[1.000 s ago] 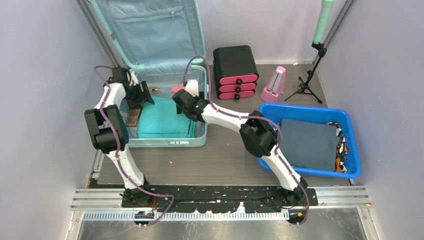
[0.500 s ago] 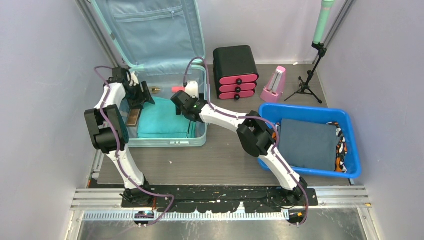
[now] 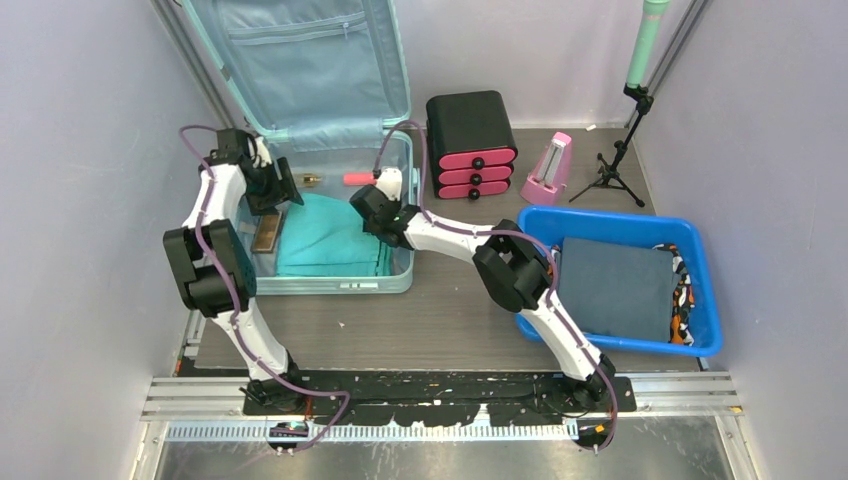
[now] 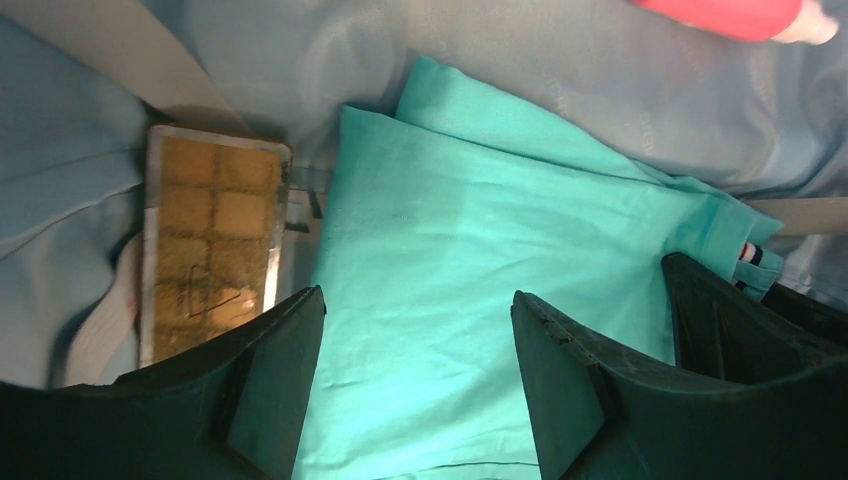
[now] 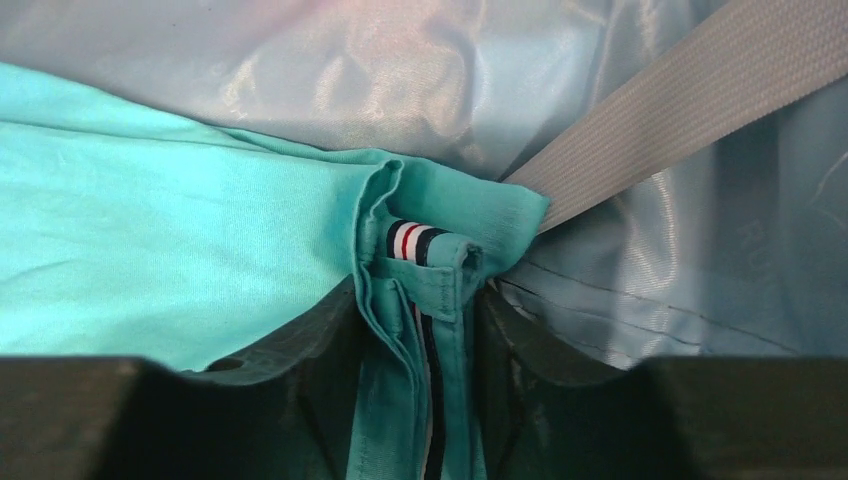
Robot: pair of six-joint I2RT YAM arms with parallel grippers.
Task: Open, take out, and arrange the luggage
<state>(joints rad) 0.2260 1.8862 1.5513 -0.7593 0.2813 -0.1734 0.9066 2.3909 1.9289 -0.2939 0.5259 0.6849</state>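
The luggage (image 3: 330, 284), a mint-green suitcase, lies open with its lid (image 3: 300, 60) leaning on the back wall. Inside lies a folded teal garment (image 3: 325, 235). My right gripper (image 3: 372, 205) is at the garment's right back corner. In the right wrist view the right gripper (image 5: 420, 300) is shut on the bunched hem of the teal garment (image 5: 150, 260), where a striped tab shows. My left gripper (image 3: 285, 190) hangs over the garment's left part. In the left wrist view the left gripper (image 4: 418, 300) stands open above the teal garment (image 4: 480, 250), nothing between its fingers.
A flat golden box (image 4: 210, 240) lies left of the garment and a pink item (image 3: 358, 178) at the suitcase's back. A grey strap (image 5: 680, 110) crosses the lining. A black drawer box (image 3: 471, 145), pink metronome (image 3: 548, 170), tripod (image 3: 618, 160) and blue tub (image 3: 610, 215) holding grey cloth (image 3: 615, 285) stand to the right.
My right gripper has moved down to the garment's back right corner and closed on its hem. The left arm has risen slightly, still open.
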